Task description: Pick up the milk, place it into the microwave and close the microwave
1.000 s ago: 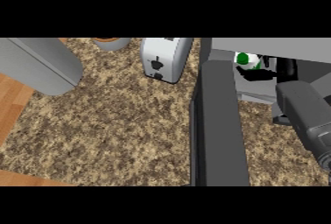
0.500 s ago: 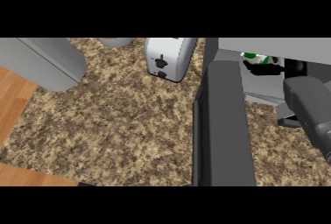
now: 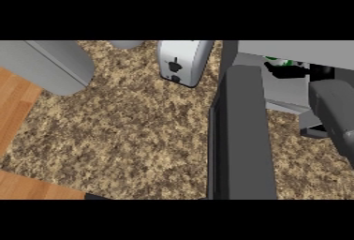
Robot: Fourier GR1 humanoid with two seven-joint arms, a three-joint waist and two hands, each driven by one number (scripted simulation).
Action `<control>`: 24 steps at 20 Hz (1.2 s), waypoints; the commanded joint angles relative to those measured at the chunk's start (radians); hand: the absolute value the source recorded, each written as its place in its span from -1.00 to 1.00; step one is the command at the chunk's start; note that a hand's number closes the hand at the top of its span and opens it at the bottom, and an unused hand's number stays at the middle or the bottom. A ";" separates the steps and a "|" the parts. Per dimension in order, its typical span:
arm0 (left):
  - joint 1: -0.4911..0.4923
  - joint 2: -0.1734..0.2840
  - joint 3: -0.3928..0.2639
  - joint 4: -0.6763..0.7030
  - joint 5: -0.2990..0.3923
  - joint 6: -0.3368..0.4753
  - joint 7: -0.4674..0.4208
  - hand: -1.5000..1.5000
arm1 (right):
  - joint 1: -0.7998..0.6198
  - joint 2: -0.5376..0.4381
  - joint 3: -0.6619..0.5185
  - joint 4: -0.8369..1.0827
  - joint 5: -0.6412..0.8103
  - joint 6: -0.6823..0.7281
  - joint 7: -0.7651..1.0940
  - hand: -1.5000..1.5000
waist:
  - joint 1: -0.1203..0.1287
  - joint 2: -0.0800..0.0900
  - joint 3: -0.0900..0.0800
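Observation:
The milk (image 3: 272, 60) shows only as a green cap and bits of white inside the microwave (image 3: 297, 48) at the upper right. My right hand (image 3: 289, 71) is black and reaches into the microwave's cavity, its fingers curled round the milk and hiding most of it. Its grey forearm (image 3: 335, 115) comes in from the right edge. The microwave's dark grey door (image 3: 239, 136) stands open, running down the middle of the view to the lower edge. My left hand does not show.
A silver toaster (image 3: 181, 61) stands on the speckled counter (image 3: 124, 136) just left of the microwave door. A grey block (image 3: 48, 65) sits at the upper left. Wooden floor (image 3: 17, 103) lies past the counter's left edge.
My right hand and the milk have gone further up and in, deeper into the microwave. The whole view has shifted a little, with the door now nearer the right.

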 commanded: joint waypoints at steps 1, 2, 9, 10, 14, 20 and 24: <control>-0.016 0.012 0.001 0.011 -0.016 0.003 0.007 -1.00 | -0.009 -0.011 -0.006 0.000 -0.003 0.007 0.001 1.00 | 0.004 0.008 0.001; -0.023 0.019 0.010 0.005 -0.009 0.005 0.006 -1.00 | -0.015 -0.025 -0.003 0.001 0.000 0.018 0.008 1.00 | 0.004 0.002 0.001; -0.045 0.020 -0.006 0.017 -0.026 0.007 0.010 -1.00 | -0.049 0.052 -0.039 -0.016 -0.039 0.048 -0.021 -1.00 | 0.018 -0.002 0.003; -0.050 0.023 -0.006 0.025 -0.028 0.011 0.014 -1.00 | -0.054 0.068 -0.037 -0.019 -0.038 0.081 -0.038 -1.00 | 0.013 -0.004 0.002; -0.071 0.023 -0.016 0.032 -0.047 0.017 0.017 -1.00 | -0.094 0.079 0.041 0.029 0.041 0.096 0.055 -1.00 | 0.025 -0.006 -0.007; -0.092 0.030 -0.030 0.048 -0.060 0.018 0.027 -1.00 | -0.154 0.164 0.054 0.033 0.058 -0.025 0.134 -1.00 | 0.023 -0.015 -0.009; -0.070 0.025 -0.034 0.069 -0.067 -0.004 0.025 -1.00 | -0.172 0.185 0.039 0.029 0.045 -0.050 0.156 -1.00 | 0.020 -0.024 -0.010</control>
